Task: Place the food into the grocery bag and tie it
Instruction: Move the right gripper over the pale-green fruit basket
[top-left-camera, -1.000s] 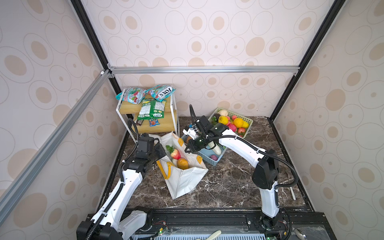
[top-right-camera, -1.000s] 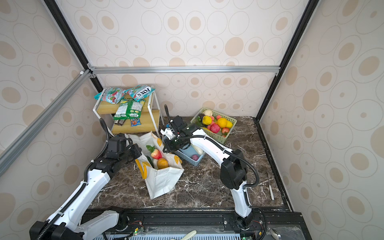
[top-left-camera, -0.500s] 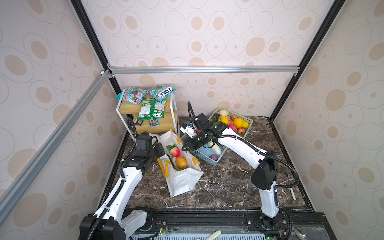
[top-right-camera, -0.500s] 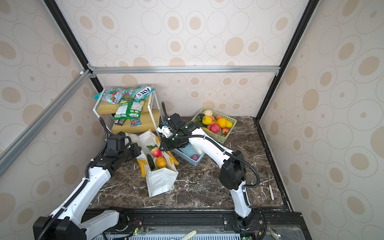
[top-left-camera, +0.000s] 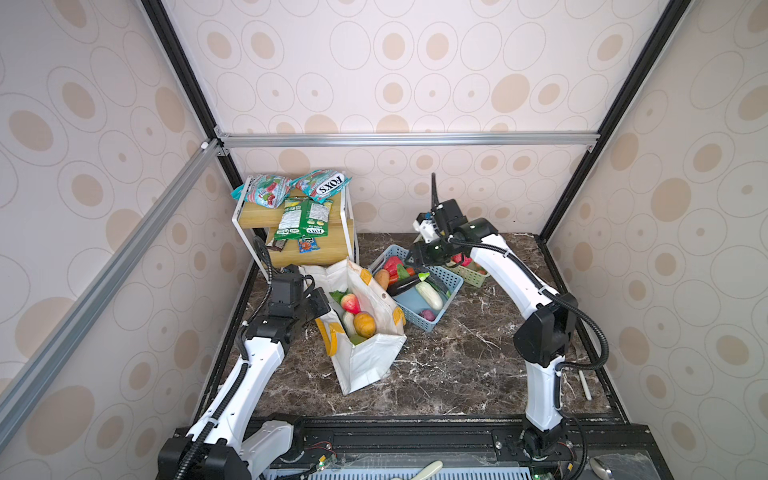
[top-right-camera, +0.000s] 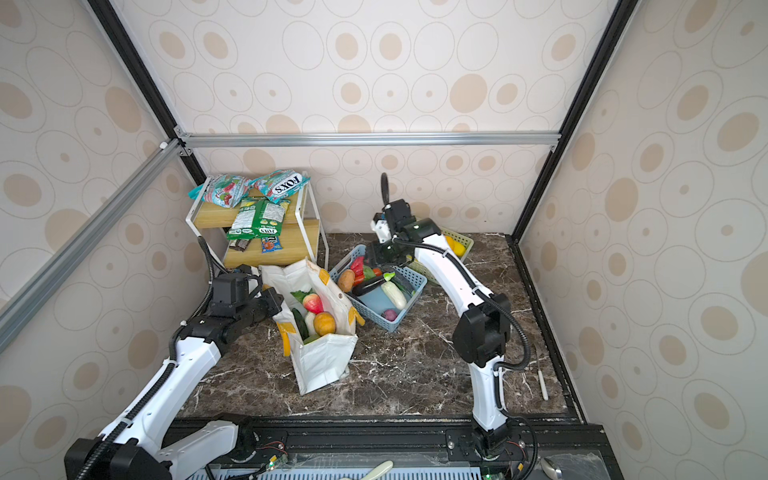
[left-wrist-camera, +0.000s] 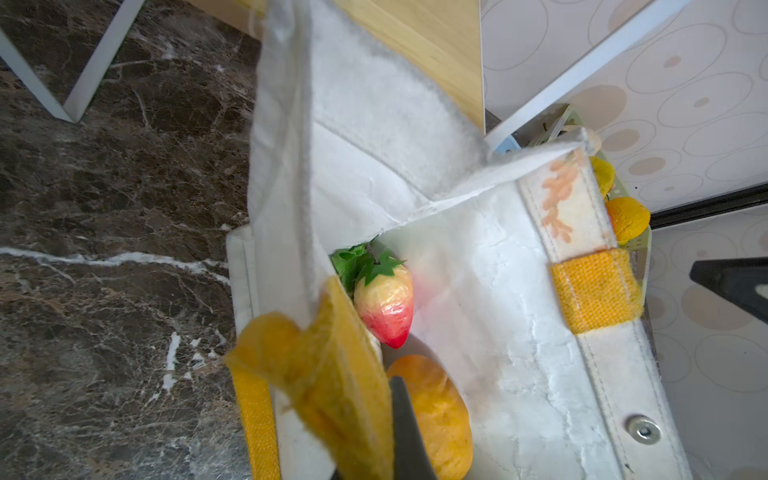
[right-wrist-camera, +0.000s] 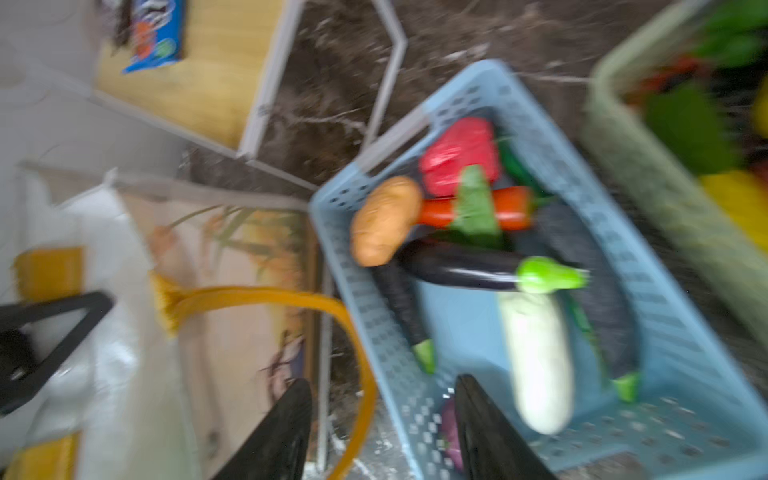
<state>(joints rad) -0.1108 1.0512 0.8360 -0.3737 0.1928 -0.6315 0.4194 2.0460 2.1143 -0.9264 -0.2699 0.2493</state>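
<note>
Food (top-left-camera: 351, 302) is lying in the grocery bag (top-left-camera: 365, 365), which the left claw (top-left-camera: 319, 301) is pinching by a yellow handle (left-wrist-camera: 328, 374). The right claw (right-wrist-camera: 382, 382) is hanging spread and empty over the blue basket (right-wrist-camera: 623, 232), eggplant (right-wrist-camera: 457, 266) lying just ahead, green basket (right-wrist-camera: 665, 187) beyond.

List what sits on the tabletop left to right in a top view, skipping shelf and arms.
grocery bag → blue basket → green basket → thin white stick
</note>
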